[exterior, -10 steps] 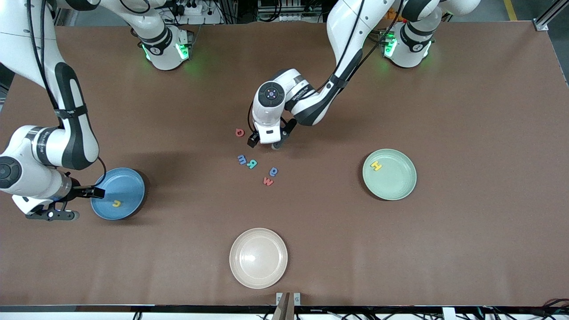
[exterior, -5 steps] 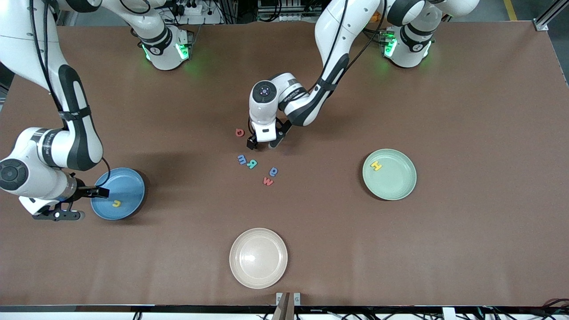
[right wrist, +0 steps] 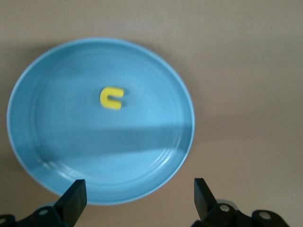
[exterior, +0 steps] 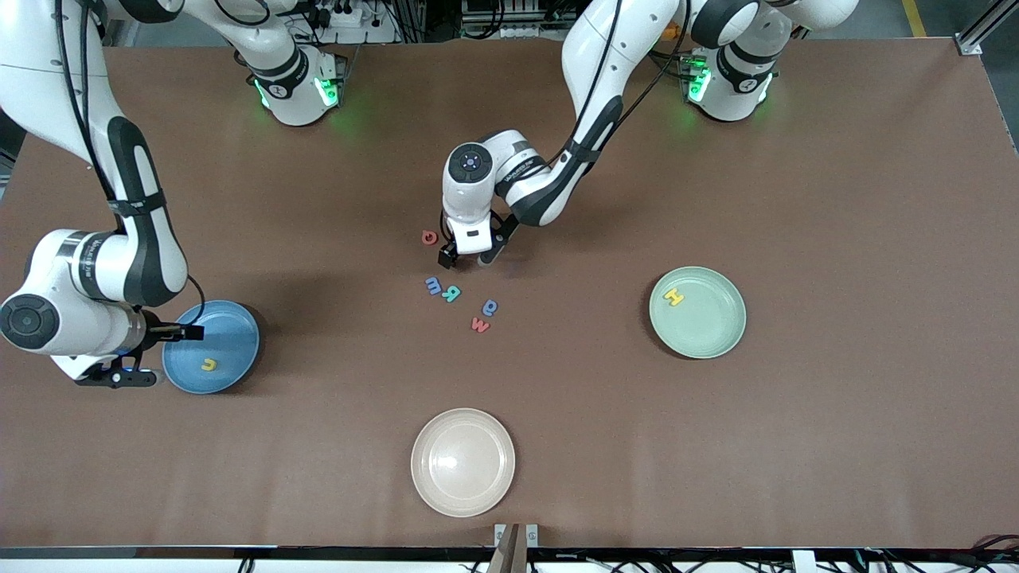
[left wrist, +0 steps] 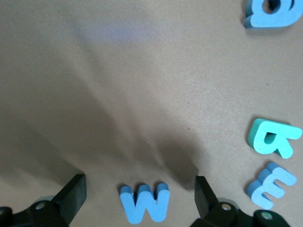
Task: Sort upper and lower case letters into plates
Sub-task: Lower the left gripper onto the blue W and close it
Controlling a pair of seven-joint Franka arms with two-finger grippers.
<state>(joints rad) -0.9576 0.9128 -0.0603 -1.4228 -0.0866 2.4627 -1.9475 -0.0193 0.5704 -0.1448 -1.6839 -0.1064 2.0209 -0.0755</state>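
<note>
Here we note the light blue plate [exterior: 213, 347] at the right arm's end of the table holding a yellow letter [exterior: 208, 364], and the pale green plate [exterior: 698, 312] toward the left arm's end holding a yellow H [exterior: 674, 298]. The right gripper [exterior: 159, 354] hangs over the blue plate's edge, fingers spread and empty. The left gripper [exterior: 468, 259], jaws wide, sits low astride a blue w [left wrist: 144, 202], apparently not touching it, beside the loose letters [exterior: 462, 298] mid-table.

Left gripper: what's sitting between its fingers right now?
In the left wrist view, a blue W lies flat on the table between the open left gripper's fingers, touching neither. The front view hides it under the gripper.
</note>
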